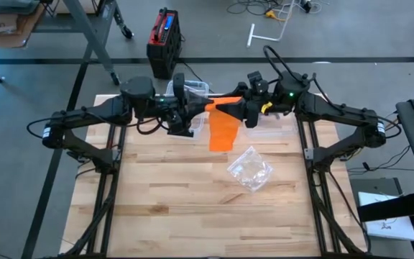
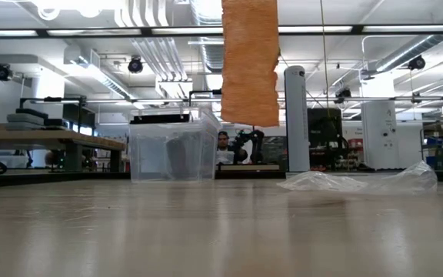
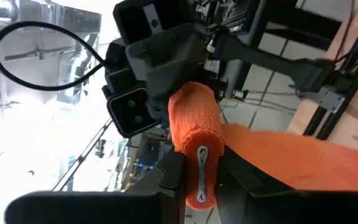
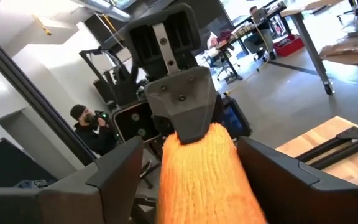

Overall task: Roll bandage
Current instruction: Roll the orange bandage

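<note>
My left gripper (image 3: pixel 201 177) is clenched on the orange bandage roll (image 3: pixel 194 124), held up over the far end of the table (image 1: pixel 192 208). My right gripper (image 4: pixel 185 180) faces it w/ fingers spread either side of the roll — not clamped. The loose bandage tail (image 1: pixel 223 132) hangs down, clear of the tabletop — plastic wrapper (image 1: pixel 250 169) lies nearby.

Overhead, table-level and wrist views share bandage (image 1: pixel 223 129).

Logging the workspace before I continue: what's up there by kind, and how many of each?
Orange bandage, held up between both arms, tail hanging: 1
Clear plastic container: 1
Clear plastic wrapper on the wooden table: 1
Robot arms: 2
Total: 5
</note>
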